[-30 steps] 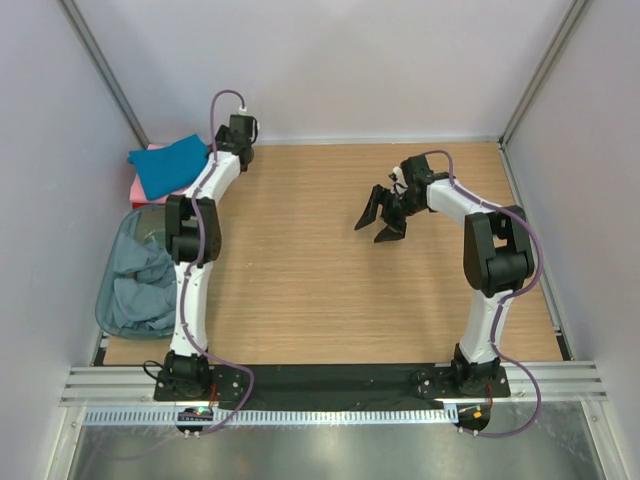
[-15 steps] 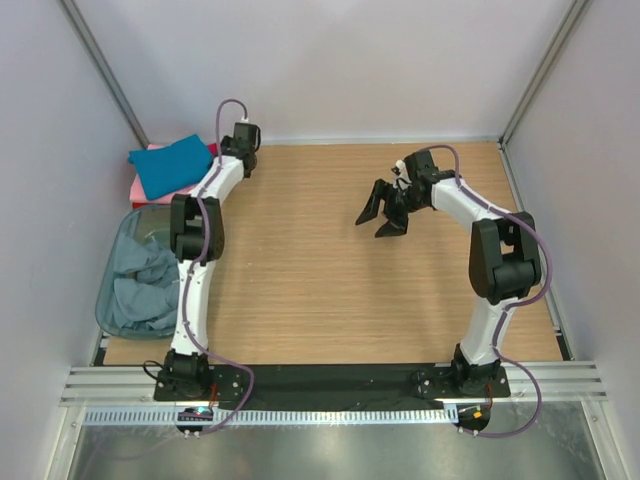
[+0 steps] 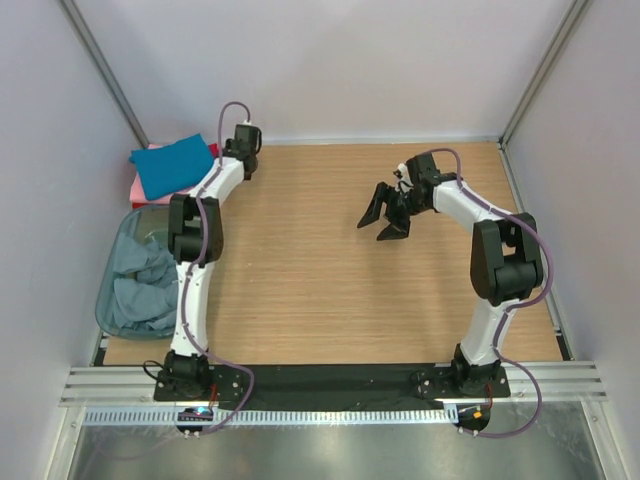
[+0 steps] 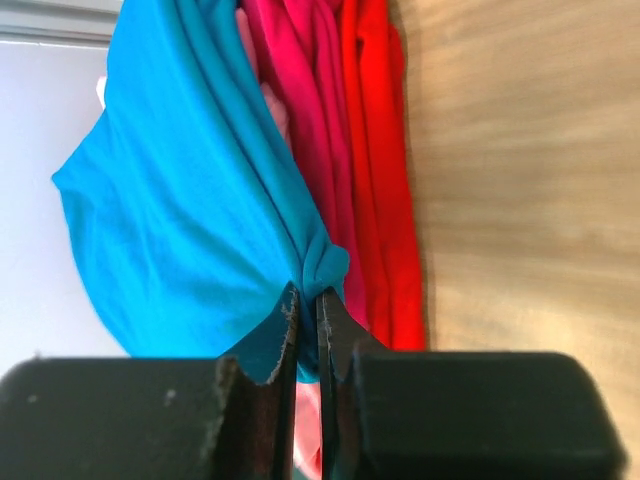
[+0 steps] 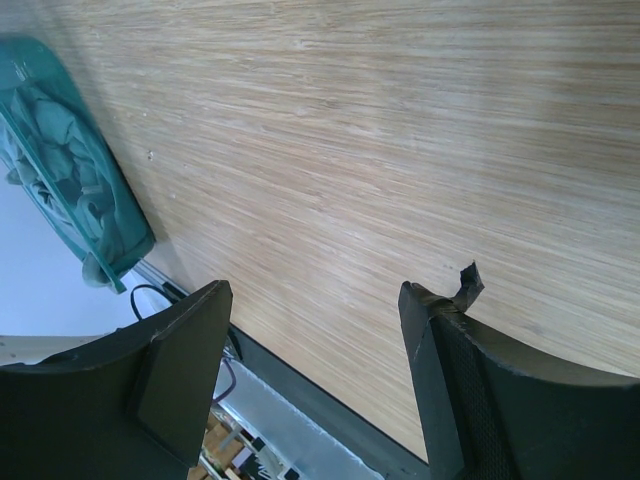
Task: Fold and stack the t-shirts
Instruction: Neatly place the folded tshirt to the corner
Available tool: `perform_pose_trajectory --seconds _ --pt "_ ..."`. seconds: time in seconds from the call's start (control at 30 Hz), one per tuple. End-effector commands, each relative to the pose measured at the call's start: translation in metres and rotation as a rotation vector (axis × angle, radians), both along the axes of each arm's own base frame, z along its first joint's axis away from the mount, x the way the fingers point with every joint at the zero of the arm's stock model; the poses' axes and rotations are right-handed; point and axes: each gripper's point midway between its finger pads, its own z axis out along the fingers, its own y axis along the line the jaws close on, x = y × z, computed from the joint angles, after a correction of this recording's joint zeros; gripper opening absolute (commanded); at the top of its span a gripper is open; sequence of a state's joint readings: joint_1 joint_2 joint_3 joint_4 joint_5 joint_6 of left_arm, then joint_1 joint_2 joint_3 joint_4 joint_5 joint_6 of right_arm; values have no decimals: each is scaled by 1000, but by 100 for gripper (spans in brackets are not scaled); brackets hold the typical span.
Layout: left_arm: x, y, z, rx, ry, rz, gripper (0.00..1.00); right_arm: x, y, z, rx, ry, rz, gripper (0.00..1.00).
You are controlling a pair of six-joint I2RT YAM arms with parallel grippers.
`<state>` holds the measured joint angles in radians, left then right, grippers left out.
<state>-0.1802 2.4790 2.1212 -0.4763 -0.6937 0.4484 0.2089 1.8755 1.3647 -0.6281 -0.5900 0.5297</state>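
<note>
A teal blue t-shirt [image 3: 170,165] lies on top of a pink t-shirt [image 3: 140,188] and a red t-shirt [image 3: 212,150] in a stack at the table's far left corner. My left gripper [image 3: 224,153] is at the stack's right edge. In the left wrist view it [image 4: 307,300] is shut on a pinched fold of the teal t-shirt [image 4: 170,220], with the pink t-shirt [image 4: 305,120] and red t-shirt [image 4: 385,170] beside it. My right gripper [image 3: 386,215] is open and empty above bare table, as the right wrist view [image 5: 320,290] shows.
A translucent grey-blue bin [image 3: 106,310] holding crumpled pale grey-blue t-shirts [image 3: 140,280] stands at the near left, below the stack; it also shows in the right wrist view [image 5: 70,170]. White walls enclose the wooden table [image 3: 320,290]. A black strip runs along its front edge.
My left wrist has come down slightly at the stack's edge. My right gripper has hardly moved and stays open. The shirts have barely moved.
</note>
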Motion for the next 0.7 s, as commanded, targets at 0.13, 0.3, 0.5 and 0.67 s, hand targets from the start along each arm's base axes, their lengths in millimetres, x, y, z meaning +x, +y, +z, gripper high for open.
perform_pose_trajectory --seconds 0.13,0.3,0.5,0.67 --pt "-19 -14 78 -50 -70 -120 0 1 0 39 28 -86 -14 75" --pt "-39 -17 66 -79 11 -166 0 -2 0 46 29 -96 -14 75" --pt "-57 -13 55 -109 53 -167 0 -5 -2 49 28 -102 -11 75" --pt "-70 -5 48 -115 85 -158 0 -9 -1 45 32 -96 -5 75"
